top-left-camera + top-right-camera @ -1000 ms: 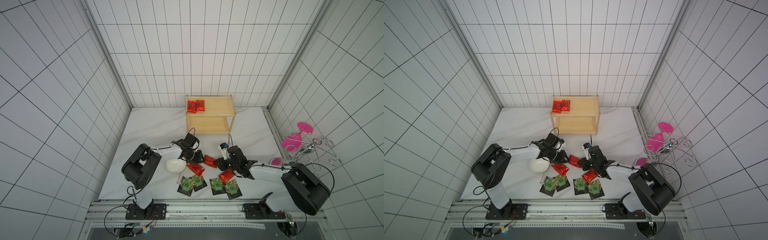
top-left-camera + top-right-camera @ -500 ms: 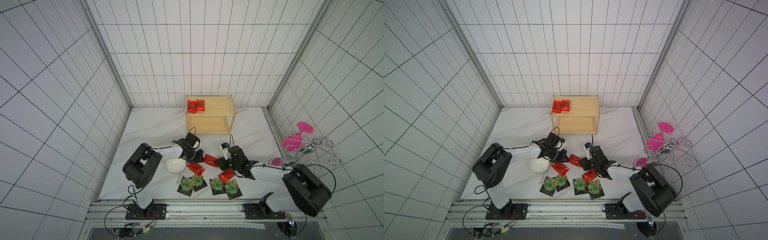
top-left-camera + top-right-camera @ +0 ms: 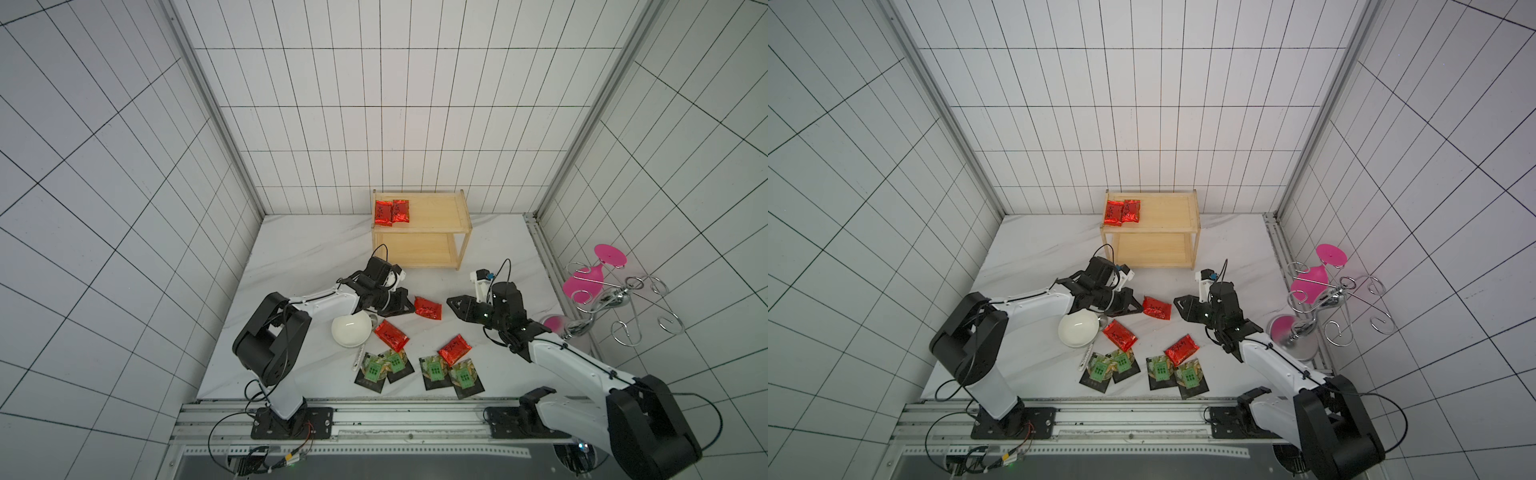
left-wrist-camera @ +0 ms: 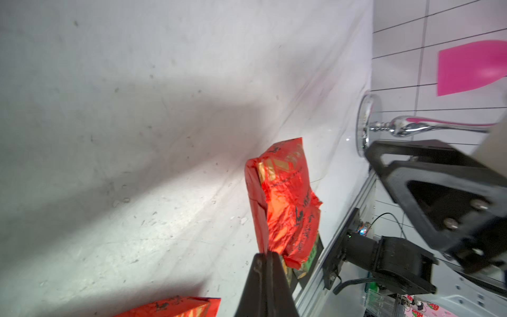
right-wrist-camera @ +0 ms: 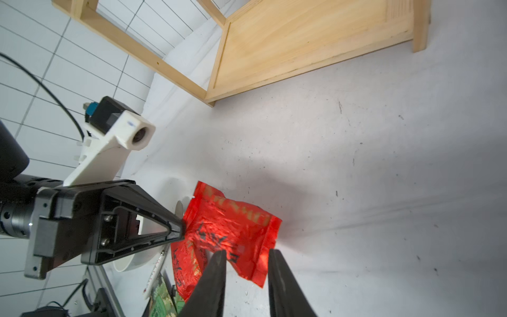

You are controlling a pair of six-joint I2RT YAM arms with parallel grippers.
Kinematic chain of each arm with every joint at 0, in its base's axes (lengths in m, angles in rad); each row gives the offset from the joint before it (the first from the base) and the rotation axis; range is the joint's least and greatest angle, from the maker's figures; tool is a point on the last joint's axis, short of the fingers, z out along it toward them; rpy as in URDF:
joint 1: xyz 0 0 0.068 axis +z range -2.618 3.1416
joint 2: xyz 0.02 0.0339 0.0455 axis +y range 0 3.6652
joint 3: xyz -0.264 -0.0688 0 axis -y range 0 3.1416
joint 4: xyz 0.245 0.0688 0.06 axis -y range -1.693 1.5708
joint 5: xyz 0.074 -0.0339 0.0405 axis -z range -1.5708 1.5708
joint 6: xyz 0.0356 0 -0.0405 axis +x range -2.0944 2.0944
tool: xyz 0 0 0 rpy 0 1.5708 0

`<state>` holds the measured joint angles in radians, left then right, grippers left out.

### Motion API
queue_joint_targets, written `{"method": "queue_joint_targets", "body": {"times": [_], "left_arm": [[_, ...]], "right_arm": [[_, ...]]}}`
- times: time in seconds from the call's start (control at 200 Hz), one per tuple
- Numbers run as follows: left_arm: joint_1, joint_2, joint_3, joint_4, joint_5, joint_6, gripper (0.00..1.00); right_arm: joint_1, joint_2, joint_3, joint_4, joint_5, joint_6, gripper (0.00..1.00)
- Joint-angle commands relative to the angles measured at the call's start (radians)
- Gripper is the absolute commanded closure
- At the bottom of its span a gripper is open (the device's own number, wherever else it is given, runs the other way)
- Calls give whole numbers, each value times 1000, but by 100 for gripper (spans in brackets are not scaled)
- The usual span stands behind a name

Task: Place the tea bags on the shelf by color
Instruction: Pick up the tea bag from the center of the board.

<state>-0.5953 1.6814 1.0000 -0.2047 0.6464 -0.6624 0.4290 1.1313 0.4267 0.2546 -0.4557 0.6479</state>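
Observation:
My left gripper [image 3: 411,308] [image 4: 266,255] is shut on the edge of a red foil tea bag [image 3: 429,308] [image 4: 288,197] low over the table's middle. My right gripper [image 3: 451,305] [image 5: 246,256] faces it from the other side, open, fingertips just short of the same bag [image 5: 233,225]. Two red tea bags [image 3: 391,212] lie on the top board of the wooden shelf [image 3: 436,214] at the back. Two more red bags [image 3: 391,335] [image 3: 454,348] and several black packets with green labels [image 3: 434,370] lie near the front edge in both top views.
A white bowl [image 3: 351,329] sits just in front of my left gripper, with a white-handled spoon [image 3: 358,360] beside it. A chrome wire rack with pink glasses [image 3: 602,291] stands at the right edge. The shelf's lower board [image 5: 315,41] holds nothing.
My left gripper has shut on the red tea bag's edge. My right gripper's fingers have spread slightly. Both arms have risen.

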Motion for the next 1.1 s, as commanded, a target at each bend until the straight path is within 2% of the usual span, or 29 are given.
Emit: {"method": "queue_joint_targets", "body": {"times": [0.0,0.07,0.175,0.32,0.56,1.095], "left_arm": [[30,-47,-25,110,62,-46,100],[40,-63,-38,153,87,-68,100],[40,-90,-38,162,96,-68,100],[44,-115,-47,171,99,-68,100],[52,-122,-67,239,122,-112,100],[49,-128,-83,290,130,-149,100]], "right_arm": [[-73,39,-42,123,-161,159,70],[-108,90,-38,206,-232,204,70],[-150,159,-40,396,-336,362,67],[-188,191,-49,563,-395,501,64],[-193,216,-46,649,-400,565,63],[-133,351,-58,864,-430,676,64]]}}
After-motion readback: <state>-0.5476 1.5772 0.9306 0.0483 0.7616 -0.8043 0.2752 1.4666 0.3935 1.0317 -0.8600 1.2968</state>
